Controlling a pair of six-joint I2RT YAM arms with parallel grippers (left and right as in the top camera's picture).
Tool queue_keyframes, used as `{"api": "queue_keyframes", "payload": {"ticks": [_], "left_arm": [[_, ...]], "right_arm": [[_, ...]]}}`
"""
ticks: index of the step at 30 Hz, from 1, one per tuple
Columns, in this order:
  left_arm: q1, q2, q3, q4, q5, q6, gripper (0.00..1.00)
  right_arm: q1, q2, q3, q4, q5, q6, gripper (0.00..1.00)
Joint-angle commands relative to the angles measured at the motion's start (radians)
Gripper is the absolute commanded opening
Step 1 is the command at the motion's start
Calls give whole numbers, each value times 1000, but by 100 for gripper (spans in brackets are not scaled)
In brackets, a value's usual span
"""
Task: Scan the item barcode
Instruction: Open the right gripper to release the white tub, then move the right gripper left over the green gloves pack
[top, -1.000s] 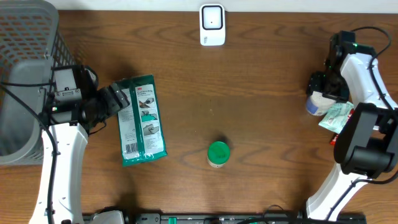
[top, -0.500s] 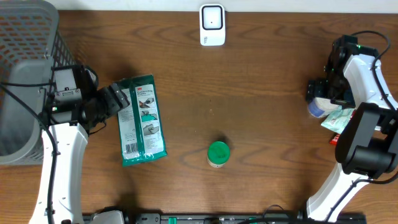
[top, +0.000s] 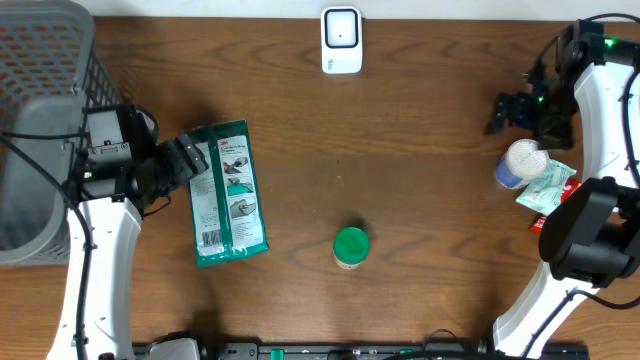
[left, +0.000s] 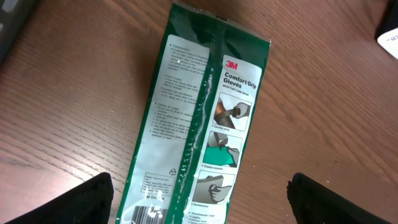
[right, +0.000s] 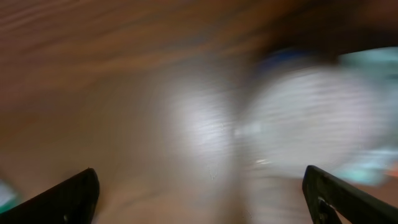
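Wooden table (top: 420, 200), glove packet (top: 229, 193) just beside left tool (top: 188, 160)

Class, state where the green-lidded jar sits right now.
In the overhead view, the green-lidded jar stands low centre, right of the glove packet and apart from it.

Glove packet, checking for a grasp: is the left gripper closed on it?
No, the left gripper stands wide open over the flat-lying glove packet.
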Motion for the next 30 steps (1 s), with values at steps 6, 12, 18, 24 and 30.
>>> {"api": "queue_keyframes", "payload": {"ticks": [6,12,18,24,30], "left_arm": [[3,-16,7,-3,0,6,89],[3,-16,7,-3,0,6,89],[3,-16,7,-3,1,2,89],[3,-16,7,116,4,-3,89],[3,-9,0,71,8,50,46]], "right_arm": [[109,-3,10,-72,-462,-128,84],[262,-2,2,72,-433,-56,87],[433,-2,-23,279,-368,109,87],[581,-2,-109,497,-396,172,88],[696,-2,-204,678,-414,172,89]]}}
